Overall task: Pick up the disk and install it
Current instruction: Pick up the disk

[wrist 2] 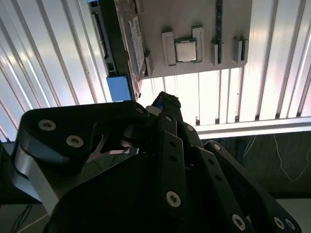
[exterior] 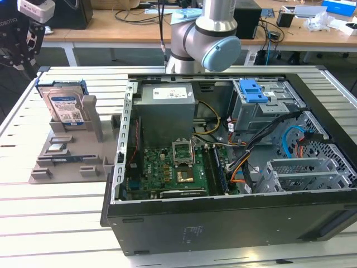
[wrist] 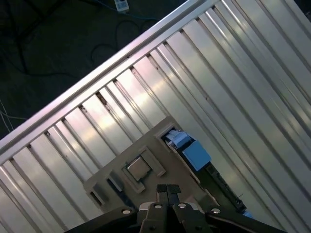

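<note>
At the desk's (exterior: 56, 223) corner a fixture (exterior: 70, 159) propped the disk (exterior: 63, 106) upright, presumably for gripping; the end effector (wrist: 168, 190) above was pressed together.

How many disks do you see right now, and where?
1. The disk stands upright in the grey fixture at the exterior view's left, outside the computer case. The drive cage inside the case could hide another.

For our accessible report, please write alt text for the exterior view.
A blue-railed disk stands upright in a grey holder on a slatted table, at the exterior view's left of an open case. The gripper hangs higher, apart from the disk; the arm rises behind the case.
</note>
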